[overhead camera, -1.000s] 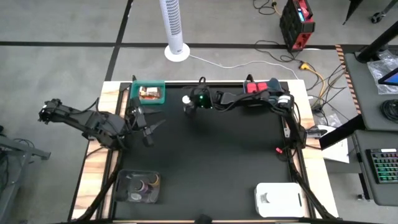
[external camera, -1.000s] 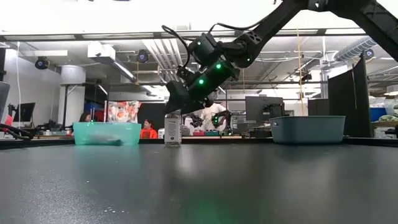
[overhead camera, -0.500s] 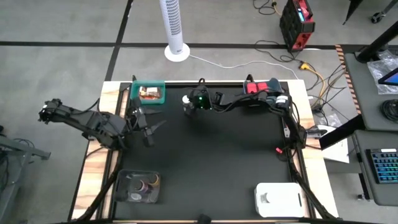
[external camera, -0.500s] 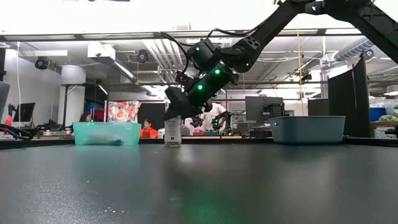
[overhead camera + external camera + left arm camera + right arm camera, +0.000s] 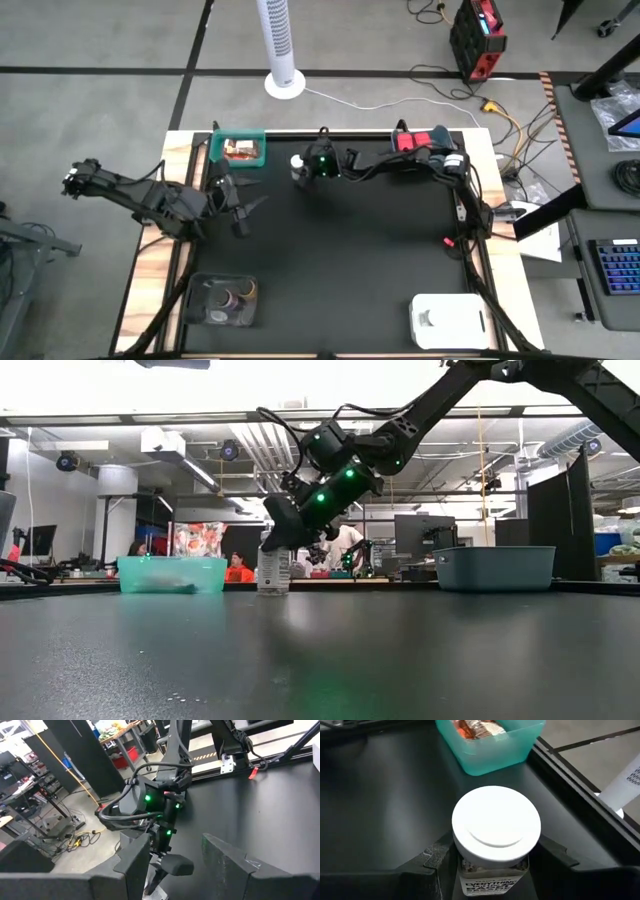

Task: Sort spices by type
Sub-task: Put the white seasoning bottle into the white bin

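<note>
Right gripper [image 5: 495, 865] clamped on white-capped bottle [image 5: 496, 827]; I'd lift straight, keep upright. Left gripper [image 5: 195, 870] apart, waiting.

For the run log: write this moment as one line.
task: sort spices | right gripper: shut on white-capped bottle, beside teal bin | left gripper: open, waiting left of centre

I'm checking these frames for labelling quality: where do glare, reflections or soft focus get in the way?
Low view: the ceiling is blown out white, the black table mirrors green arm lights, and the teal bin looks soft. Right wrist view: the white-capped bottle is sharp, held between the right pincer fingers. High view: even light, small detail.
</note>
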You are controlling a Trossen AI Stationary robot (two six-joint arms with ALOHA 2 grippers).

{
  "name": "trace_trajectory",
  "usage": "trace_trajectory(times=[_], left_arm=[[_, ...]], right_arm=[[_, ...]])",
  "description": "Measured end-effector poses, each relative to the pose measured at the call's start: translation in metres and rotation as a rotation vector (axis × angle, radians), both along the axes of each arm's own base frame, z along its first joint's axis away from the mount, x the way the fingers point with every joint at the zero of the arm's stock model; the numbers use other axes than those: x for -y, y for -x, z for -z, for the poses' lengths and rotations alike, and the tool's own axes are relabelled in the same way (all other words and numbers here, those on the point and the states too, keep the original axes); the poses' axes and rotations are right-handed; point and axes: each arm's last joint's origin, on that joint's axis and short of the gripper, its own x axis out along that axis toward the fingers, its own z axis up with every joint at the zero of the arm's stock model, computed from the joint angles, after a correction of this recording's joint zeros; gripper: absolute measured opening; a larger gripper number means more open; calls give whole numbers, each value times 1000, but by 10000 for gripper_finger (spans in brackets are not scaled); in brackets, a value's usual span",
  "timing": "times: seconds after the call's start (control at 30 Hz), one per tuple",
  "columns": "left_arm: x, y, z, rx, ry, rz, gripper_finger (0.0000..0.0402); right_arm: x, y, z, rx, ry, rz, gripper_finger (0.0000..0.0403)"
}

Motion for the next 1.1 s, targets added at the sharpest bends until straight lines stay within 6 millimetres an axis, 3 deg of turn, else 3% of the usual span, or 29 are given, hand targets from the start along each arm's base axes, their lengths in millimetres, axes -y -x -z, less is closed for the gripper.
trace_trajectory(times=[0.1, 0.23, 0.37, 0.5, 0.6, 0.8, 0.97, 1.1], left_arm=[[0, -1, 1, -1, 3, -1, 165], [1, -2, 1, -3, 5, -2, 165], [1, -1, 1, -3, 6, -2, 165], [1, -2, 2, 0, 16, -4, 165], [3, -5, 4, -9, 43, 37, 165], [22, -30, 15, 65, 175, 418, 165], [35, -62, 44, 211, 163, 528, 165], [43, -92, 66, 307, 164, 526, 166]], right_arm=[[-11, 1, -17, 14, 8, -25, 186], [-39, 15, -71, 34, -2, -65, 186], [-84, 42, -121, 68, -34, -120, 186], [-143, 78, -153, 132, -45, -253, 186], [-185, 111, -162, 136, -62, -296, 190], [-254, 174, -164, 153, -43, -269, 187], [-291, 221, -156, 98, -77, -249, 188], [-315, 241, -155, 110, -94, -280, 189]])
